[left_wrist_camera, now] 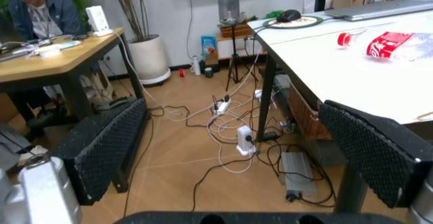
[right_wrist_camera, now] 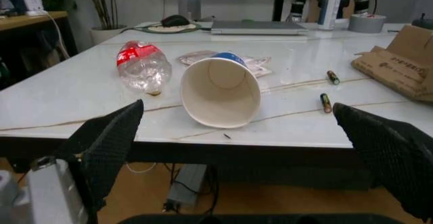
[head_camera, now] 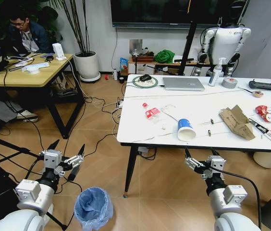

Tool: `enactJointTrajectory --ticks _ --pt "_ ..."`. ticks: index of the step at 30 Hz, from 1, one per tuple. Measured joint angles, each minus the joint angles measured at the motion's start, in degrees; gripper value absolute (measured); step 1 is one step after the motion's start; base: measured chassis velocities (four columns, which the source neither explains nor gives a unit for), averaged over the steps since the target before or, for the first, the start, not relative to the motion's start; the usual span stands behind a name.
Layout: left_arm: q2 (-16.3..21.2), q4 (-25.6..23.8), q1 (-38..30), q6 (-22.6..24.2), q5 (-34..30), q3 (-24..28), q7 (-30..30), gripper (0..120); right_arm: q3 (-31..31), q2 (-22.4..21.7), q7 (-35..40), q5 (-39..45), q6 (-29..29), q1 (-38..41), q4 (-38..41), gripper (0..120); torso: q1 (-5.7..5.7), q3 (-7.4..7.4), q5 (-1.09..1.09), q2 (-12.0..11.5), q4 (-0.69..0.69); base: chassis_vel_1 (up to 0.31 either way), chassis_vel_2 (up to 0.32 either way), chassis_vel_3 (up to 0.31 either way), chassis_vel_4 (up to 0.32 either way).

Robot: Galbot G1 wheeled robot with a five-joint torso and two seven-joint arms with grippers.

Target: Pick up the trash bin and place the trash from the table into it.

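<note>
The trash bin (head_camera: 93, 208) is seen on the floor, just beside the released left pincer (head_camera: 67, 150). The right pincer (head_camera: 201, 155), likewise spread, is held before the surface (head_camera: 140, 120), where a paper cup (head_camera: 186, 130) and a crushed bottle (head_camera: 151, 112) are lying.

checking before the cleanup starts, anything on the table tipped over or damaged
Yes. A blue-and-white paper cup lies on its side near the white marble-look table's front edge, mouth toward the robot. Behind it, a crushed clear bottle with a red label lies flat, and torn brown cardboard sits to the right.

White rounded arms — grey wrist blocks, black textured fingers (left_wrist_camera: 108, 148).
</note>
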Motion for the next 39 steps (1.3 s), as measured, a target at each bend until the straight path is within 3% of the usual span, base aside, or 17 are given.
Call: enactJointTrajectory --ticks 28,39 --pt "0.01 0.89 -1.19 -0.55 -0.90 -0.30 0.76 100 0.41 -0.01 -0.49 -0.12 0.09 0.17 0.00 100 -0.14 -0.11 0.00 -0.28 0.00 0.000 0.000 0.000 0.000" --pt "-0.20 0.46 -0.89 -0.39 -0.66 -0.26 0.76 100 0.21 -0.01 -0.62 -0.19 0.25 0.13 0.00 100 -1.44 -1.77 0.00 -3.22 0.00 0.000 0.000 0.000 0.000"
